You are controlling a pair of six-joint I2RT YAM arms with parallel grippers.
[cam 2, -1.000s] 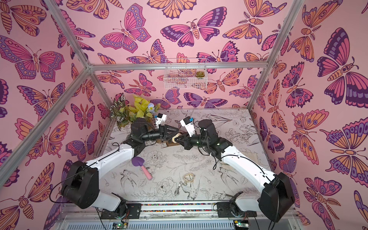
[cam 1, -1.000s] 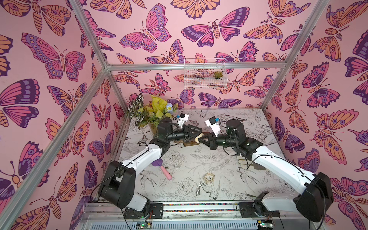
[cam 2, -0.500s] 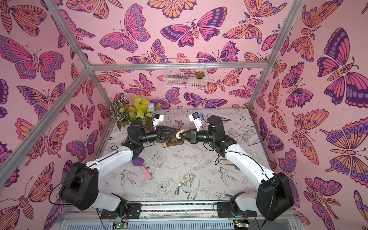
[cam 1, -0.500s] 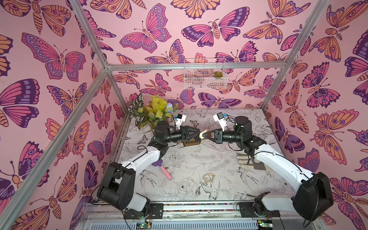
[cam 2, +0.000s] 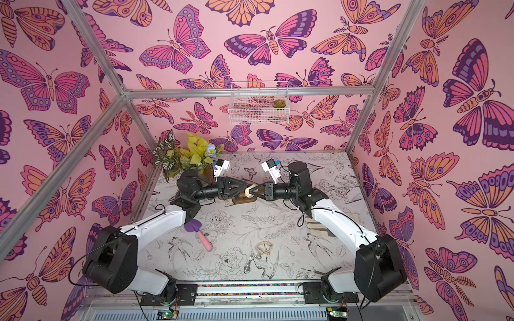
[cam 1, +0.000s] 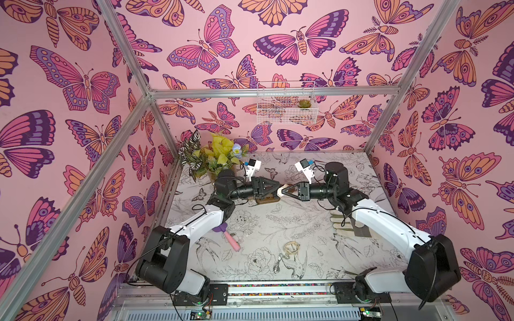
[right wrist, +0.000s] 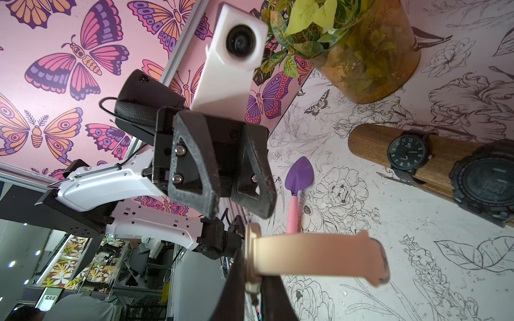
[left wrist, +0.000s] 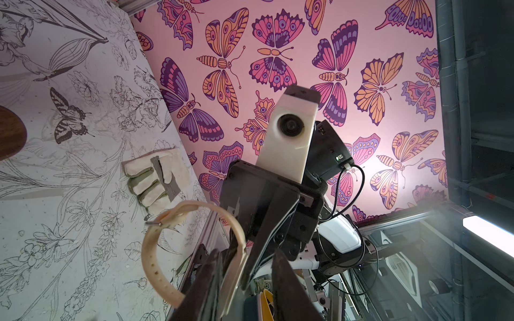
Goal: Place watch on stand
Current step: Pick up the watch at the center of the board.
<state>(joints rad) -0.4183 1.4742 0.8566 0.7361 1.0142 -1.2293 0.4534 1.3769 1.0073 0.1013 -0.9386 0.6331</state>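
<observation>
A cream-strapped watch [right wrist: 314,257] hangs in the air above the table, and my right gripper [right wrist: 251,264] is shut on its gold case. My left gripper [left wrist: 247,251] faces it tip to tip. Its jaws stand apart, with the watch's case [left wrist: 236,266] and one right finger between them. The strap loop [left wrist: 150,264] curves out to the side. In both top views the two grippers [cam 1: 276,189] [cam 1: 284,191] meet just above the stand [cam 1: 264,198]. The stand [right wrist: 370,150] is a wooden bar that carries two black watches [right wrist: 407,154] [right wrist: 484,183].
A potted plant [cam 1: 214,161] stands at the back left. A purple and pink trowel [cam 1: 228,236] lies by my left arm and a work glove [cam 1: 342,225] under my right arm. Another pale band [cam 1: 290,247] lies near the front. A wire basket [cam 1: 286,102] hangs on the back wall.
My right gripper drew back to the right with the watch, then eased in again. My left gripper's jaws have narrowed around the watch's case.
</observation>
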